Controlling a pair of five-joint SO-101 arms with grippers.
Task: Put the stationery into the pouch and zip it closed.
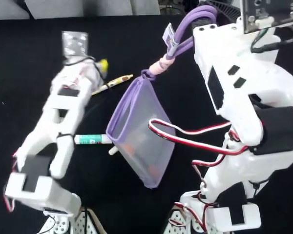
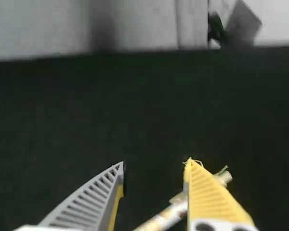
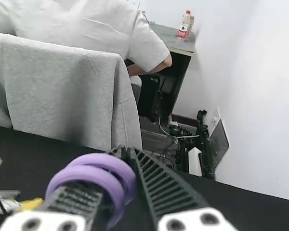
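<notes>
A translucent purple pouch [image 1: 145, 127] hangs tilted over the black table, its mouth turned toward the left arm. Orange items show through its wall. Its purple strap [image 1: 186, 28] runs up to my right gripper [image 3: 126, 153], which is shut on the strap's loop [image 3: 97, 177]. A patterned yellow pencil [image 1: 113, 82] lies beside the pouch's top corner. My left gripper [image 1: 100, 69] is open over the pencil's far end, and the pencil [image 2: 166, 215] runs beneath the yellow finger [image 2: 208, 198]. A white marker with a green label [image 1: 92, 139] lies by the pouch's mouth.
The right arm's white body [image 1: 244, 97] and its red and white cables [image 1: 185, 134] hang over the pouch's right side. A grey-covered chair [image 3: 58, 91] and a seated person are beyond the table's far edge. A small camera board [image 1: 74, 43] sits on the left arm's wrist.
</notes>
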